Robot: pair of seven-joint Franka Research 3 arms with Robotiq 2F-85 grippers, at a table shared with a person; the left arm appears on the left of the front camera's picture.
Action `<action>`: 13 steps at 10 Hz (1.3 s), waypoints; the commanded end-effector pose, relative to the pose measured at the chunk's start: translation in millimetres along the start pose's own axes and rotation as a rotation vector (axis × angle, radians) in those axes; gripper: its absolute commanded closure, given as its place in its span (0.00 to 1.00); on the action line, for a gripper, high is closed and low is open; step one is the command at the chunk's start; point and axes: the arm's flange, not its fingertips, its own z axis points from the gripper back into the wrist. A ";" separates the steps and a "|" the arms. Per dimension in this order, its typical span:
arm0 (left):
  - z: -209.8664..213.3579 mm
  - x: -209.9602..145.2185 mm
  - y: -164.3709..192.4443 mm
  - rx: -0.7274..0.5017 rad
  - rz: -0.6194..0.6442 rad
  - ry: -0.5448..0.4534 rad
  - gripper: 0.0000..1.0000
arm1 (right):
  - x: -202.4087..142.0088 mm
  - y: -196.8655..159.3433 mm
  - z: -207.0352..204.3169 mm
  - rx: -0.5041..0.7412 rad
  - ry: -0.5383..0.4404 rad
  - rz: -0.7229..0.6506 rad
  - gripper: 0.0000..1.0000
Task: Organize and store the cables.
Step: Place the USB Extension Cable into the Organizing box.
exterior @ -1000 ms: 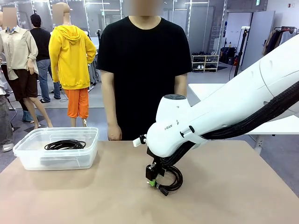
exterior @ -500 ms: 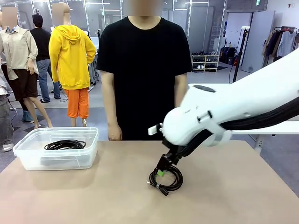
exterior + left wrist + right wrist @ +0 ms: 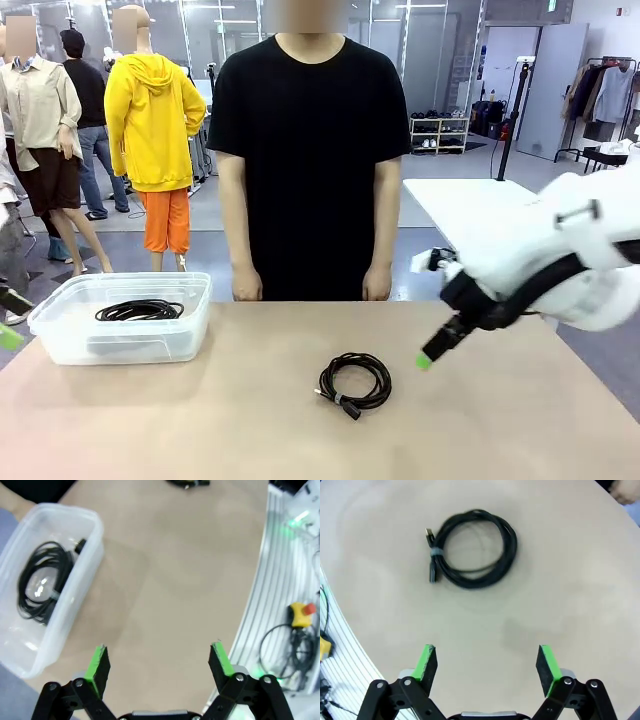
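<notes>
Tabletop cable (image 3: 355,381) now freed, right gripper (image 3: 428,358) withdrawn, open

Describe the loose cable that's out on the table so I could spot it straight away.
Start at the tan table and find the clear plastic tub near its left end. To the right of the tub, about mid-table in front of the person in black, lies a loose cable: a thin black cord wound in a round coil. Unlike the coil in the tub, it lies on the bare tabletop.
</notes>
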 end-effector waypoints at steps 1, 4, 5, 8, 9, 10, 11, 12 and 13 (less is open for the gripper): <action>-13.3 39.0 -17.4 -0.038 0.025 0.094 0.00 | -44.9 -13.1 18.9 -0.001 -0.076 0.018 0.00; -57.3 104.8 -47.8 -0.051 -0.046 0.150 0.00 | -114.6 -33.5 53.3 -0.044 -0.157 0.025 0.00; -76.2 122.7 -55.0 -0.047 -0.055 0.166 0.00 | -134.1 -37.5 61.9 -0.043 -0.178 0.045 0.00; -135.5 177.9 -91.3 -0.024 -0.088 0.189 0.00 | -191.3 -38.8 81.6 -0.050 -0.220 0.114 0.00; -154.0 196.7 -98.6 -0.022 -0.106 0.192 0.00 | -208.8 -36.4 87.8 -0.070 -0.234 0.108 0.00; -169.4 213.6 -101.7 -0.022 -0.116 0.185 0.00 | -221.0 -34.8 91.5 -0.083 -0.244 0.114 0.00; -183.3 227.3 -103.4 0.002 -0.094 0.181 0.00 | -231.0 -31.5 93.9 -0.096 -0.247 0.122 0.00; -196.0 239.3 -104.5 -0.007 -0.093 0.184 0.00 | -241.0 -27.5 97.1 -0.105 -0.268 0.130 0.00; -212.2 254.1 -102.6 -0.019 -0.102 0.202 0.00 | -252.2 -23.8 100.2 -0.128 -0.285 0.128 0.00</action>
